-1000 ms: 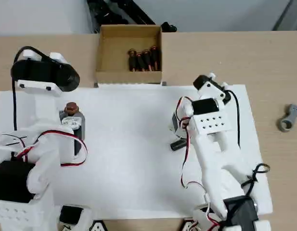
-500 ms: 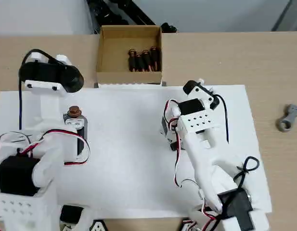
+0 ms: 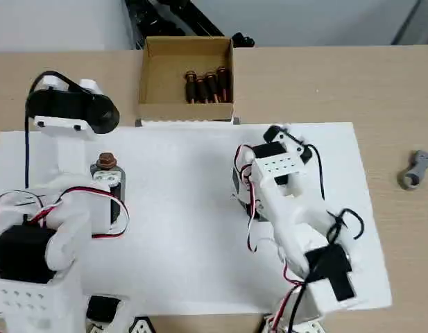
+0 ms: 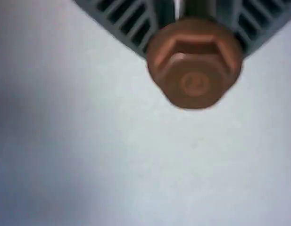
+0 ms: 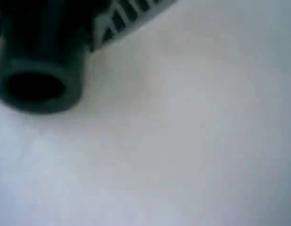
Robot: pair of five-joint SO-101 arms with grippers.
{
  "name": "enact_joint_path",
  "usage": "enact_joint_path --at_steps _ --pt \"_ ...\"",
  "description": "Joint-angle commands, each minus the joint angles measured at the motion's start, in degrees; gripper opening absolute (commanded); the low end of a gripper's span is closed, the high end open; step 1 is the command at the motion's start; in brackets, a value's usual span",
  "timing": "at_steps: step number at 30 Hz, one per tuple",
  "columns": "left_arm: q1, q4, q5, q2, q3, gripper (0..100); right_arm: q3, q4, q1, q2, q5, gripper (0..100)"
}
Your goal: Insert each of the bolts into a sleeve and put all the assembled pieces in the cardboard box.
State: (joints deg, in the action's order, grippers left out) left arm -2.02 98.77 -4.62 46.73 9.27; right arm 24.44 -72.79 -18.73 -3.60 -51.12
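Note:
A copper hex-head bolt (image 4: 195,66) is clamped between the ridged grey fingers (image 4: 131,28) of my left gripper (image 4: 185,12), head toward the camera, above the white sheet. From above, that bolt (image 3: 106,161) sits at the left gripper (image 3: 107,175) on the left of the sheet. My right gripper (image 5: 65,21) is shut on a black sleeve (image 5: 39,70) whose open bore faces the camera. In the high view the right gripper (image 3: 240,191) hangs near the sheet's middle, with the arm covering the sleeve. The cardboard box (image 3: 155,76) at the back holds several assembled pieces (image 3: 207,84).
A white sheet (image 3: 179,208) covers the table between the arms. A small grey part (image 3: 416,168) lies on the bare wood at the far right. Dark gear (image 3: 165,17) stands behind the box. Both arm bases sit at the near edge.
The right arm has swung left toward the sheet's middle with the sleeve, which the arm now hides from above. The left arm shifted slightly with the bolt, then held still.

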Motion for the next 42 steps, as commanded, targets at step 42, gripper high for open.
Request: enact_joint_path --at_steps 42 --pt "-0.3 -17.8 2.4 1.1 -0.7 1 2.1 10.6 -6.7 58.0 49.1 0.4"
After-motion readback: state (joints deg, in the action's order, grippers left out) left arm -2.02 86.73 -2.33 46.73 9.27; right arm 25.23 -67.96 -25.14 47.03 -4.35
